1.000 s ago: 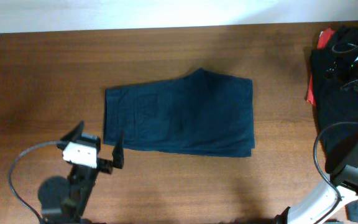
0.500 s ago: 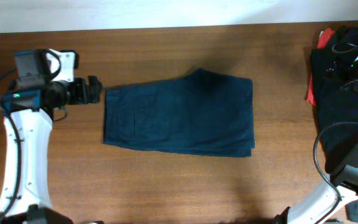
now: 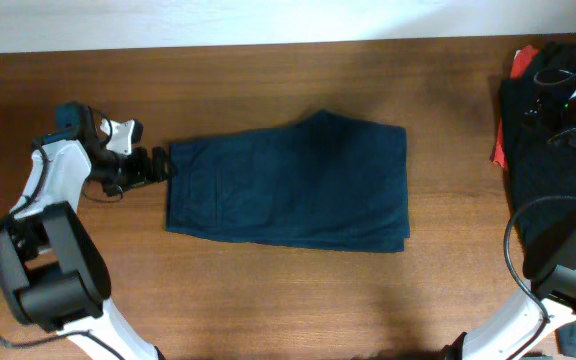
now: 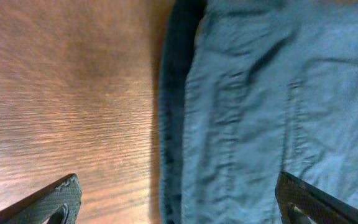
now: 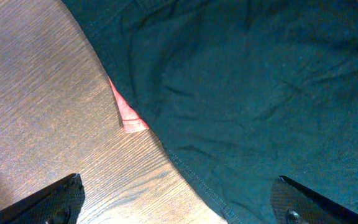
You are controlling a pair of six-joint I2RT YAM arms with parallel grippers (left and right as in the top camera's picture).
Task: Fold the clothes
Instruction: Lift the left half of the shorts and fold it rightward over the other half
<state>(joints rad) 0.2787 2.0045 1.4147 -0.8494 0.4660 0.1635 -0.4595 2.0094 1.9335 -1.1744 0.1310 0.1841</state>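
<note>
The dark blue garment lies folded into a rectangle in the middle of the wooden table. My left gripper is open at the garment's left edge. In the left wrist view its fingers straddle that edge, one over bare wood, one over cloth, holding nothing. My right gripper is open and empty above the edge of a dark garment at the far right. A red piece peeks from under that garment.
A pile of black clothes with red cloth under it fills the table's right edge, with the right arm over it. A pale wall runs along the table's back edge.
My left arm has come down toward the table, and its gripper now sits at the folded garment's left edge. The garment and right arm have not moved.
</note>
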